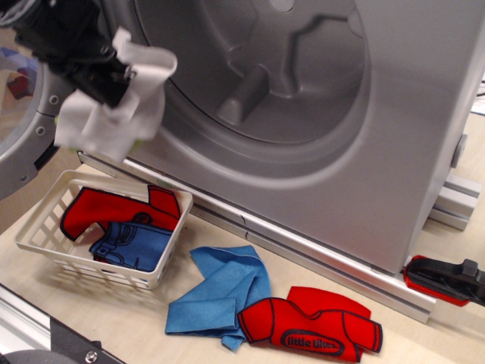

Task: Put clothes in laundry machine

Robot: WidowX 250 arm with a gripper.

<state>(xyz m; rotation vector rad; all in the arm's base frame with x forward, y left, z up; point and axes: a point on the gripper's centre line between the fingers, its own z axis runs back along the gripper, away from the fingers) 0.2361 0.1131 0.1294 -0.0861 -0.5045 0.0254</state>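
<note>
- Nearest the camera, a red shirt (pixel 314 334) lies flat on the desk (pixel 98 318) with its printed front up, and a blue cloth (pixel 220 292) lies crumpled just beside it, their edges touching; both sit loose in front of the washer, waiting to be loaded.
- Behind and left of them, a white lattice basket (pixel 45 254) stands on the desk holding a second red shirt (pixel 106 208) with blue jeans (pixel 132 243) partly on top of it, so those two are also unloaded.
- Above the basket, the pale cloth (pixel 114 114) hangs in the air, bunched at its upper part in the dark jaws (pixel 106 72); they are clamped onto it, and the rest droops below and to both sides.
- It is held high, seemingly so it clears the basket rim and reaches drum height.
- Farthest back, the laundry machine (pixel 409 114) shows its wide mouth and ribbed drum (pixel 258 68); the held cloth sits just left of that mouth, not yet inside.
</note>
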